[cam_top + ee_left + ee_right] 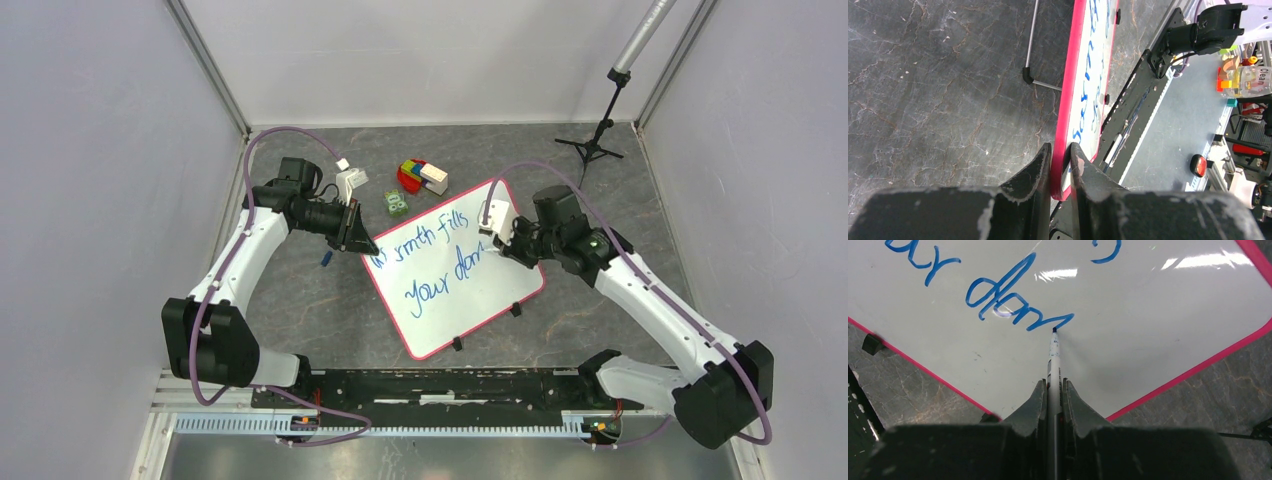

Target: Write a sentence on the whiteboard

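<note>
Whiteboard (1068,100) rim is pinched between the dark, scuffed fingers of the left gripper (1060,147), clamped on the pink-red edge at the board's far-left corner. The right gripper (1053,385) is clenched on a thin white marker (1053,355), whose dark tip touches the glossy white surface at the tail of the last blue stroke. The sentence (1013,305) is slanted blue handwriting; the second line reads "your da" and then trails into a squiggle. In the top view the left gripper covers the first letters of the upper line, leaving "rmth fills". The whiteboard is propped up at a tilt and rotated diamond-wise on the grey veined table (300,300), mid-table between the arms, with rounded corners and small black clips (457,344) on its near edge. Both arms reach forward and bend inward at the elbow, wrists angled toward the board. Beyond its far edge sit coloured toy blocks (420,177), a small green item (397,203) too small to identify, and a black tripod (595,140) at far right.
</note>
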Robot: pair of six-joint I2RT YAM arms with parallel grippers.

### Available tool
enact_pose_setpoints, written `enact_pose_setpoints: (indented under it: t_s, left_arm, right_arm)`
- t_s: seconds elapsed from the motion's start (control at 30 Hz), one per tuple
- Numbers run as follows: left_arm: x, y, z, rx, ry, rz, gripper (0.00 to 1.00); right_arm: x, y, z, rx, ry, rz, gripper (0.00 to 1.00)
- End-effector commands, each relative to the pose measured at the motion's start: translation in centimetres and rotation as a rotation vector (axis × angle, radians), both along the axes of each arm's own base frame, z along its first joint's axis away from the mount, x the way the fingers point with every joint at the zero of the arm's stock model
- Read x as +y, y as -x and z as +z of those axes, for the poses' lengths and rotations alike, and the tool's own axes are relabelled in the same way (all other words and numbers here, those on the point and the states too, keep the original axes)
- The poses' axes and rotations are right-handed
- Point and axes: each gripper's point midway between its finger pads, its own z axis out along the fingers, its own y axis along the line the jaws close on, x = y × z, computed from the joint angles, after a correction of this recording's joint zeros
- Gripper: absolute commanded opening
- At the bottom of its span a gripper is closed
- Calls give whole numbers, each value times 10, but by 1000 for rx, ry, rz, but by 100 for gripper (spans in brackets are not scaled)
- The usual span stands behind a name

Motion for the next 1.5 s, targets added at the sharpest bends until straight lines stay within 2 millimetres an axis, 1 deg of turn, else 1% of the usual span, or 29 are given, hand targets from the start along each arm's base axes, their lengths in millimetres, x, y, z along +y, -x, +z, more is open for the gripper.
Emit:
enact_pose_setpoints:
  t_s: [0.0,0.2,0.3,0.47,0.6,0.7,0.8,0.9,1.0,1.1,1.17,1.3,1.37,1.47]
  left_arm:
    - [2,-7,-1,-42,-41,-1,2]
    - [1,-7,0,-45,-41,-3,2]
    - [1,-7,0,-44,-40,-4,2]
    - [0,-7,2,-47,-37,-4,3]
    - [0,-7,2,-48,-37,-5,2]
    - [1,-7,2,-49,-38,-4,2]
    - [1,-7,2,-51,-39,-2,2]
    - [1,-7,3,-55,-38,-2,2]
    - [0,-6,4,-54,-37,-3,2]
    - [0,-6,4,-54,-34,-5,2]
    - [0,-7,5,-57,-34,-5,2]
    - [-1,-6,5,-57,-32,-7,3]
    - [-1,-6,6,-60,-32,-8,2]
    - [0,-6,6,-63,-33,-6,2]
  right_arm:
    - [-7,14,-12,34,23,28,0]
    - [-8,29,-25,85,29,55,0]
    - [-6,39,-30,115,18,84,0]
    - [3,48,-29,135,0,121,0]
    - [16,48,-23,132,-16,144,0]
    - [27,45,-14,113,-28,157,0]
    - [35,39,0,91,-50,159,0]
    - [37,36,15,72,-62,163,0]
    - [34,38,21,52,-67,156,0]
    - [24,41,21,46,-52,135,0]
    - [13,40,15,41,-25,105,0]
    - [-10,35,-4,54,37,40,0]
    - [-17,34,-12,63,54,23,0]
    - [-19,30,-14,57,59,8,0]
